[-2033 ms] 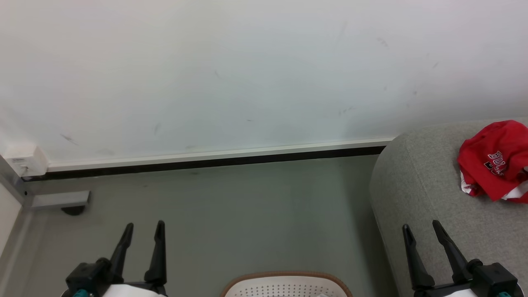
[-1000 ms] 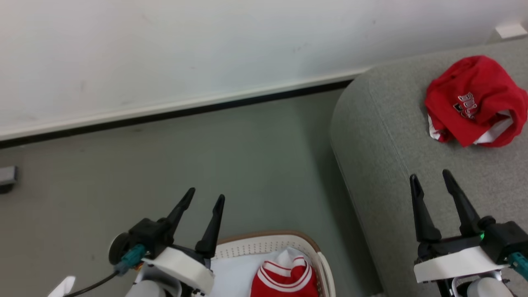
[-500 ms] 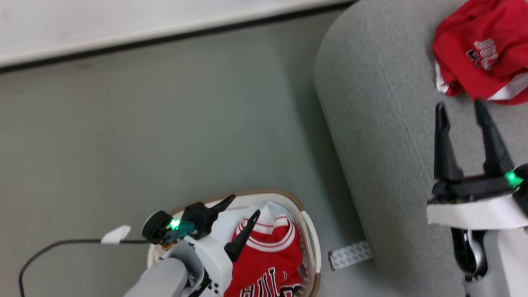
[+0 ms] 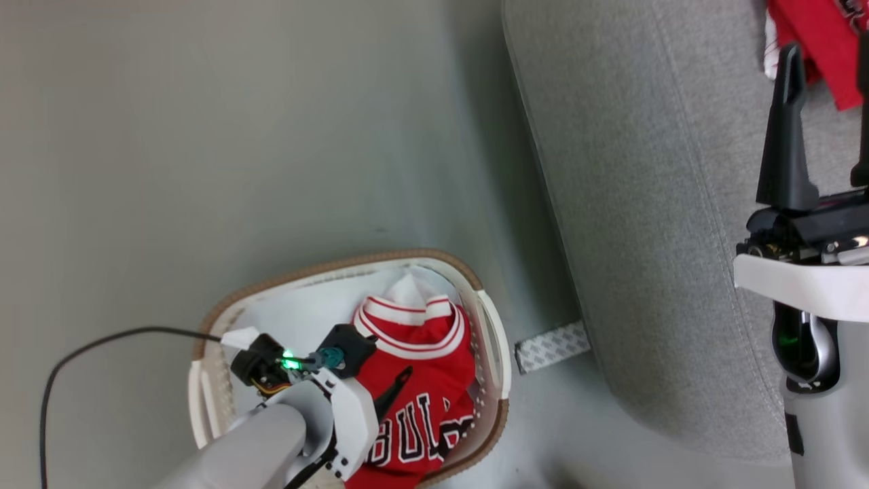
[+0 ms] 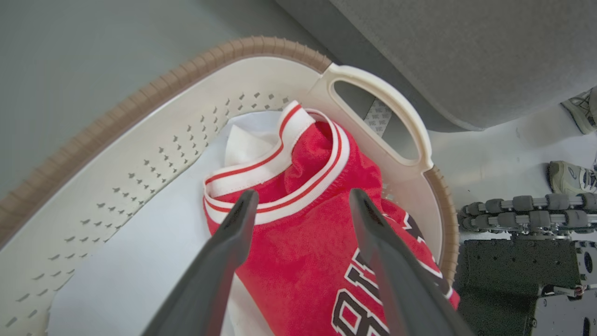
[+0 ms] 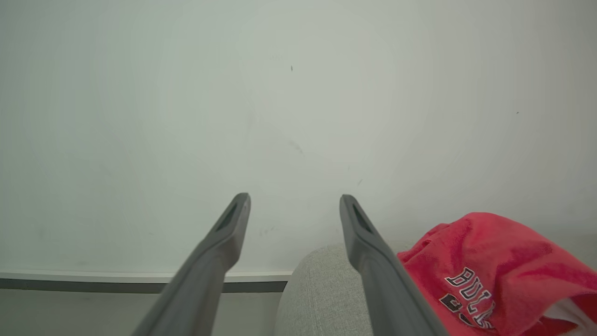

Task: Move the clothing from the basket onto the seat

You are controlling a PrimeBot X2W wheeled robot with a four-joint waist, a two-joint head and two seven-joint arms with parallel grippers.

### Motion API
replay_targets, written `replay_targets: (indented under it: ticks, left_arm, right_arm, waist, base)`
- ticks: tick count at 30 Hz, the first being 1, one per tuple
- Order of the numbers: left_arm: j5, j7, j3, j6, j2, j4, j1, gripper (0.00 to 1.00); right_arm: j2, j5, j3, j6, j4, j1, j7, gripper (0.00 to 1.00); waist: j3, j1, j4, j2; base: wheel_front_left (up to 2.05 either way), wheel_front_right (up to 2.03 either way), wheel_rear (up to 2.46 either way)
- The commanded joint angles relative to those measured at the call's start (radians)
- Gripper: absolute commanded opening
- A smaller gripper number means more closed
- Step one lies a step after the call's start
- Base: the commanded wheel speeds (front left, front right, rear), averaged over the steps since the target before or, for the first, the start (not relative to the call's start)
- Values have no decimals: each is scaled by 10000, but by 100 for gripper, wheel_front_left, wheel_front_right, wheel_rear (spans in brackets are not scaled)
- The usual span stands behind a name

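Red soft jersey [image 5: 303,266] lies in the white perforated plastic basket [image 5: 154,140], just below the spread left pincer [image 5: 303,196], newly descended; a grasp seems next. Right pincer [image 6: 294,198], spread, hovers above grey fabric seat [image 4: 645,204].

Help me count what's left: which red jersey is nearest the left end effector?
The jersey in the basket, right under the open left end effector; the other jersey lies on the seat.

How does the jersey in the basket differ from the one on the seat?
The basket jersey lies in the basket, striped collar up, at the open left gripper. The seat jersey sits bunched on the seat, beside the open right gripper. Both are red with black-and-white lettering.
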Motion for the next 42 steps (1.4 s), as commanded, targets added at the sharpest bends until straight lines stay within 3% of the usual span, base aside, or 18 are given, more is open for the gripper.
replay_targets:
  ticks: [1, 9, 14, 18, 28, 29, 31, 42]
  left_arm:
    - [-302, 105, -361, 10, 139, 68, -248, 100]
    - [-1134, 729, -1890, 10, 323, 221, -925, 100]
    - [-1211, 1493, -2088, 10, 460, 68, -1046, 100]
    - [-567, 2410, -2094, 10, 584, -296, -765, 100]
    - [-243, 3546, -2097, 10, 682, -407, -735, 100]
    - [-250, 3688, -2100, 10, 710, -479, -693, 76]
    - [-315, 3859, -2096, 10, 807, -638, -694, 0]
    - [-422, 3704, -2092, 10, 954, -1046, -892, 0]
  right_arm:
    - [17, 67, -1, -24, -120, -212, -26, 100]
    - [18, 107, 92, -24, -327, -525, -26, 100]
    - [18, 182, 223, -24, -368, -618, -26, 100]
    - [18, 246, 332, -22, -282, -645, -26, 100]
    - [17, 306, 381, -22, -230, -553, -26, 100]
    - [17, 313, 379, -24, -219, -547, -26, 100]
    - [19, 316, 369, -24, -197, -559, -26, 100]
    - [16, 252, 247, -22, -57, -646, -26, 100]
  waist:
    - [501, -3, -218, 0]
    - [1310, -3, -498, 0]
    - [1660, -3, -701, 0]
    - [1862, -3, -855, 0]
    - [2058, -3, -974, 0]
    - [2061, -3, -981, 0]
    - [2060, -3, -981, 0]
    - [1853, -3, -899, 0]
  base:
    - [0, 0, 0]
    - [0, 0, 0]
    - [0, 0, 0]
    - [0, 0, 0]
    - [0, 0, 0]
    - [0, 0, 0]
    - [0, 0, 0]
    - [0, 0, 0]
